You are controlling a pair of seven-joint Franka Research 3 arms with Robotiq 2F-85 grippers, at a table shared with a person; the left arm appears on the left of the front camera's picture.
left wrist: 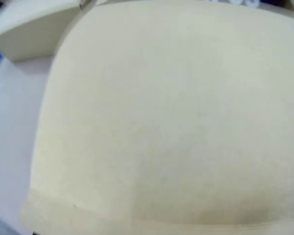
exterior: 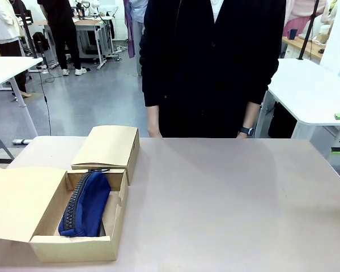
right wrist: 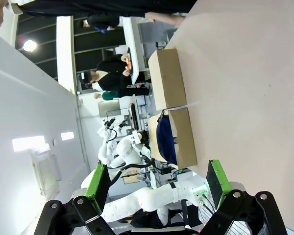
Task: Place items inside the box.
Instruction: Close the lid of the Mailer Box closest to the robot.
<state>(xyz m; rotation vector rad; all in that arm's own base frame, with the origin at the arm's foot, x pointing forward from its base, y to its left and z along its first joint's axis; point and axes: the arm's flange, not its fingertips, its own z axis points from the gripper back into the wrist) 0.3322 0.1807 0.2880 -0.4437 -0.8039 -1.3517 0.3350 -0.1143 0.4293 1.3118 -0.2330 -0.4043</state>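
That navy pencil case point(exterior: 86, 205) already sits inside the open box point(exterior: 73, 247), lower left of frame. It looks soft and floppy, so pinch mid-body. Your right gripper point(right wrist: 158, 183) is wide open, empty; left's state, can't tell.

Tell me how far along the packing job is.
Done: the navy pencil case lies inside the open box, lid flap folded out. In hand: nothing that I can see; the right gripper hangs open and empty. Left: I see no other items on the table; a closed second box sits behind.

White arm point(right wrist: 152, 198), black hand point(right wrist: 159, 188) with green pads point(right wrist: 97, 182), silver screws.
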